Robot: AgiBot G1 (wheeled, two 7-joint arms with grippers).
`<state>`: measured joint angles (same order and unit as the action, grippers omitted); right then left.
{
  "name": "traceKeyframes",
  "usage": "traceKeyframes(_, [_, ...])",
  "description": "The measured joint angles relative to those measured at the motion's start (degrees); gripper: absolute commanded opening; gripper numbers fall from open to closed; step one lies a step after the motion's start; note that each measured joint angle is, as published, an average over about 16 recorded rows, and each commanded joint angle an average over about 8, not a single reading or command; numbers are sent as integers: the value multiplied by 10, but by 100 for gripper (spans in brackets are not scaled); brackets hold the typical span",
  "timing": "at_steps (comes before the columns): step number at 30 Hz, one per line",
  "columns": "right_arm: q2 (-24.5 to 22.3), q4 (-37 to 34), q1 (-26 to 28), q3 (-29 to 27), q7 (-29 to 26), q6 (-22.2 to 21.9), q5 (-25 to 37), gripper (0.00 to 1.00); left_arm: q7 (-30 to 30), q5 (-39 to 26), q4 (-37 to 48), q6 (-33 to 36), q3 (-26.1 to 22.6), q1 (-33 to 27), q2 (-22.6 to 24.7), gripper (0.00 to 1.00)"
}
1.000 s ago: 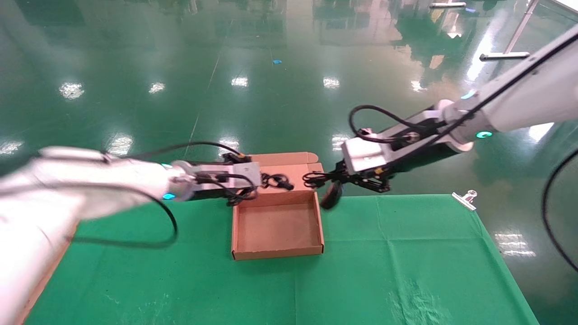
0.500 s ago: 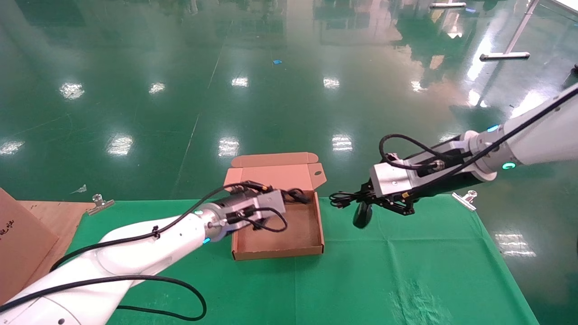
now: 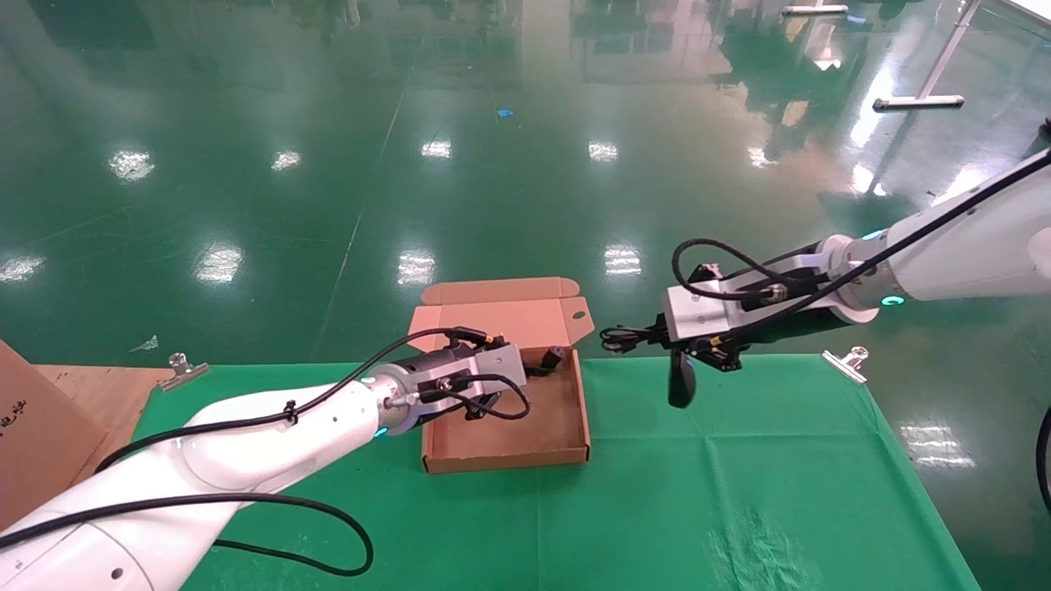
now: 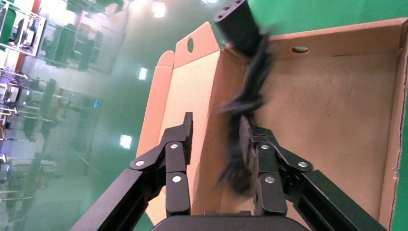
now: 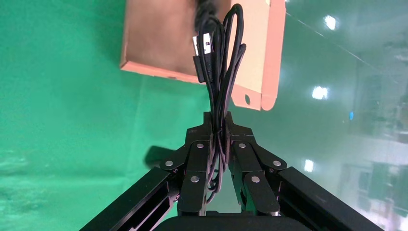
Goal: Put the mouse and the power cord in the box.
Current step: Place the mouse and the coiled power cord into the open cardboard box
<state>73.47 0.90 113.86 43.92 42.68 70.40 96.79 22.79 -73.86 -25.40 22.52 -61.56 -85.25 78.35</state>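
Observation:
The open brown box point(image 3: 505, 460) lies on the green cloth, lid folded back. My left gripper point(image 3: 532, 371) hangs over its back part, open. In the left wrist view the power cord point(image 4: 243, 103) is a blurred black bundle between the spread fingers of the left gripper point(image 4: 216, 120), close to one finger. Its chunky plug point(image 3: 556, 358) is above the box floor point(image 4: 332, 110). To the right of the box, my right gripper point(image 3: 657, 338) is shut on the mouse's bundled thin cable point(image 5: 219, 57). The black mouse point(image 3: 681, 382) dangles below it, above the cloth.
Metal clips sit at the cloth's far corners, one on the right point(image 3: 850, 361) and one on the left point(image 3: 182, 369). A larger cardboard piece point(image 3: 33, 435) stands at the left edge. Bare green cloth point(image 3: 739, 492) stretches in front and to the right of the box.
My left gripper came down from the lid into the box and opened; the cord is slipping out. My right gripper drew away to the right with the mouse swinging under it.

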Motion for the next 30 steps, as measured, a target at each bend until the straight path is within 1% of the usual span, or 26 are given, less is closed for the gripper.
traceKeyframes(5, [11,1,3,-1,-3,7,-1,0,-4,31,7,3,-5,-8,-4,100])
traceKeyframes(8, [19,4,5,-2,-7,11,-3,0,-3,55,11,20,1,-15,-14,100])
traceKeyframes(11, [27,15,4,-3,-12,11,-6,0,3,85,9,55,15,-22,-36,100])
traceKeyframes(15, [37,43,-6,-4,-22,0,-14,0,19,139,-1,126,48,-27,-80,100])
traceKeyframes(19, [46,90,-28,2,-39,-27,-24,0,52,196,-16,217,86,-26,-138,100])
traceKeyframes(24, [52,164,-69,27,-71,-79,-40,0,97,259,-31,327,130,-19,-212,100])
traceKeyframes(27, [53,208,-95,52,-95,-113,-51,0,121,288,-32,378,151,-14,-248,100])
traceKeyframes(30, [54,247,-118,84,-120,-144,-62,0,140,307,-25,414,165,-10,-274,100])
